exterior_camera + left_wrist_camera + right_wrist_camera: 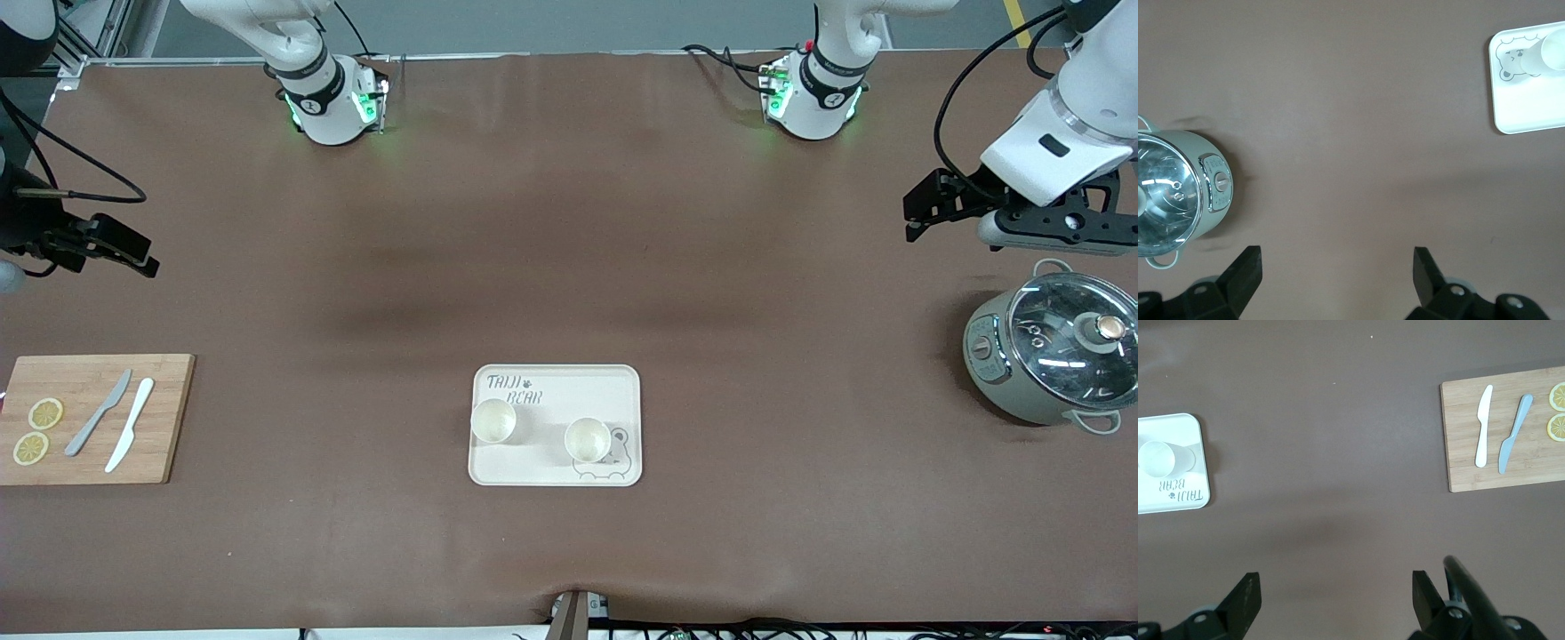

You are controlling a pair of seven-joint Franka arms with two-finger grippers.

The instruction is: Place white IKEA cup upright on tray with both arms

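Note:
The cream tray [554, 471] with "TAIJI BEAR" lettering lies on the brown table, near the front camera. Two white cups stand upright on it: one [493, 420] by the lettering, one [588, 439] by the bear drawing. My left gripper [916, 213] is open and empty, up in the air at the left arm's end of the table, beside a pot. My right gripper [142, 258] is open and empty at the right arm's end. The left wrist view shows its gripper [1337, 267], the tray's bear corner [1525, 100] and one cup [1555, 50]. The right wrist view shows its gripper [1336, 590], the tray [1171, 497] and one cup [1161, 458].
A grey-green pot with a glass lid [1053, 351] stands at the left arm's end and shows in the left wrist view [1171, 193]. A wooden cutting board [89, 453] with two knives and two lemon slices lies at the right arm's end, also in the right wrist view [1458, 467].

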